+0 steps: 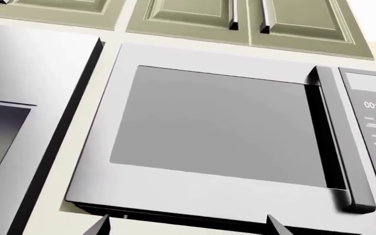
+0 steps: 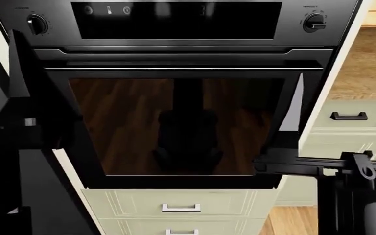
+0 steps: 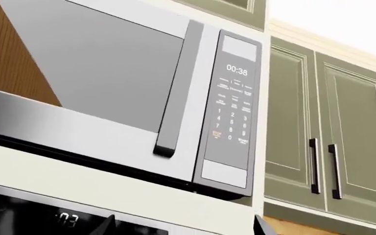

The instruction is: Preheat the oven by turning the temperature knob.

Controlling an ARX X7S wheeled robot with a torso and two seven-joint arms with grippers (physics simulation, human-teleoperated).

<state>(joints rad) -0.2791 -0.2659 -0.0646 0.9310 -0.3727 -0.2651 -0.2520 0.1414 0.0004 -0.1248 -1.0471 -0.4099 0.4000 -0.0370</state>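
Left gripper [image 1: 188, 228]: fingertips set wide apart, nothing between them. Its camera looks up at the microwave [image 1: 214, 122], so the hand points high, probably parked clear of the work.

Oven [image 2: 175, 127]: door shut, dark glass ahead of both hands, bar handle across the top.

Temperature knob [image 2: 315, 22]: silver-collared, on the panel's right end, above and ahead of the right hand and well apart from it.

Right gripper [image 3: 182, 228]: also wide, empty, aimed upward past the oven's display edge. It is the nearer hand to that knob, so it is likely the one to reach and close on it. No turn begun, by my reading.
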